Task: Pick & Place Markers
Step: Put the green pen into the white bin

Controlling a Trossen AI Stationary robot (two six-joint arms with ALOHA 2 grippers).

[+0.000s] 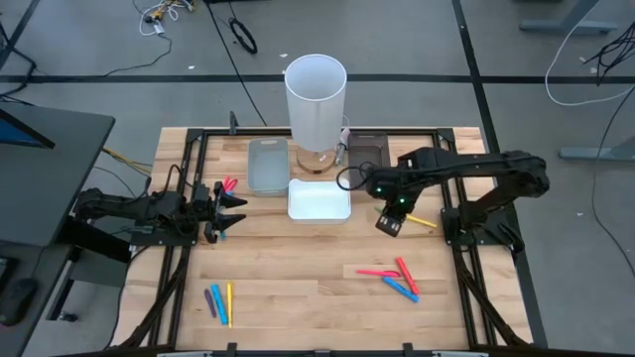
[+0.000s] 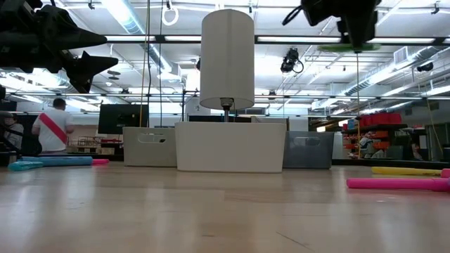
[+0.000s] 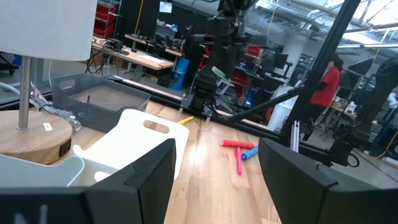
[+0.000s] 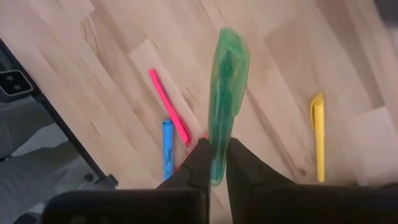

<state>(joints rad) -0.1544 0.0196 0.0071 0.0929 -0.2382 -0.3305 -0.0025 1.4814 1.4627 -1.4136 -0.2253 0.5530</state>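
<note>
Translucent green marker (image 4: pixel 225 93) with rounded cap, clamped between the right hand (image 4: pixel 216 163) fingers, held above the worktop (image 1: pixel 298 268) right of centre, left hand (image 1: pixel 230 210) spread apart at left.

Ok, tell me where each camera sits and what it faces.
High: above, looking down on the table and both arms.
Low: at tabletop height, facing the white tray; arms hang in from above.
Left wrist: looks past its open fingers across the table.
Right wrist: looks down past its fingers, shut on a green marker.
Shared: the yellow marker also shows in the high view.
</note>
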